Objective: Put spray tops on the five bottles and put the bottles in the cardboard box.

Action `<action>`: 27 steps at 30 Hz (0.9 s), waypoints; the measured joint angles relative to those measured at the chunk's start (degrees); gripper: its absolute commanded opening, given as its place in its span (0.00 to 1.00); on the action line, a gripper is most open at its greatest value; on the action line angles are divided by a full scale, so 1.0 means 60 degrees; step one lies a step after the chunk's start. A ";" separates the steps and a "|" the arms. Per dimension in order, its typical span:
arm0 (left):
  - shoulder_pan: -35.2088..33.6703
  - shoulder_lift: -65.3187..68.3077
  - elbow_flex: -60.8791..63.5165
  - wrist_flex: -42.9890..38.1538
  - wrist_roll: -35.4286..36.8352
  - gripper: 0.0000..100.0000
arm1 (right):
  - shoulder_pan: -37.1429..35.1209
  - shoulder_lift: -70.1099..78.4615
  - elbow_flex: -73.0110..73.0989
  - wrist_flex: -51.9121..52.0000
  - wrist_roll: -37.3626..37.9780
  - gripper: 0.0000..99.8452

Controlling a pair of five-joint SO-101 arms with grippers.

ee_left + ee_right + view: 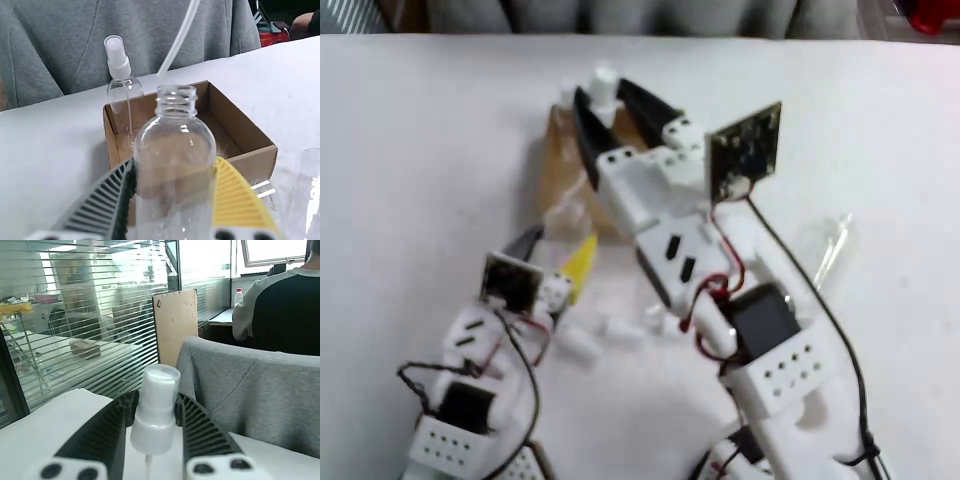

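Note:
My left gripper (175,172) is shut on a clear bottle (175,150), held upright with its neck open between a grey and a yellow finger. Just beyond it lies the cardboard box (252,162). One bottle with a white spray top (121,85) stands at the box's far corner. My right gripper (155,402) is shut on a white spray top (155,412). Its thin dip tube (179,37) slants down to just above the open neck. From above, the right gripper (605,95) hangs over the box (560,165), and the left gripper (558,252) is at the box's near side.
Loose white spray tops (620,328) lie on the table between the arms. Clear bottles lie to the right (830,245), one near the box (310,180). Grey cloth (60,40) hangs along the table's far edge.

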 measured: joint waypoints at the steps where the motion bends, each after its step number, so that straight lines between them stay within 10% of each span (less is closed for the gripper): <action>1: 0.0000 0.0000 0.0000 0.0000 0.0000 0.02 | 0.0000 0.0000 0.0000 0.0000 0.0000 0.02; 27: 0.0000 0.0000 0.0000 0.0000 0.0000 0.02 | 0.0396 -0.0015 0.0322 -0.0044 0.0000 0.02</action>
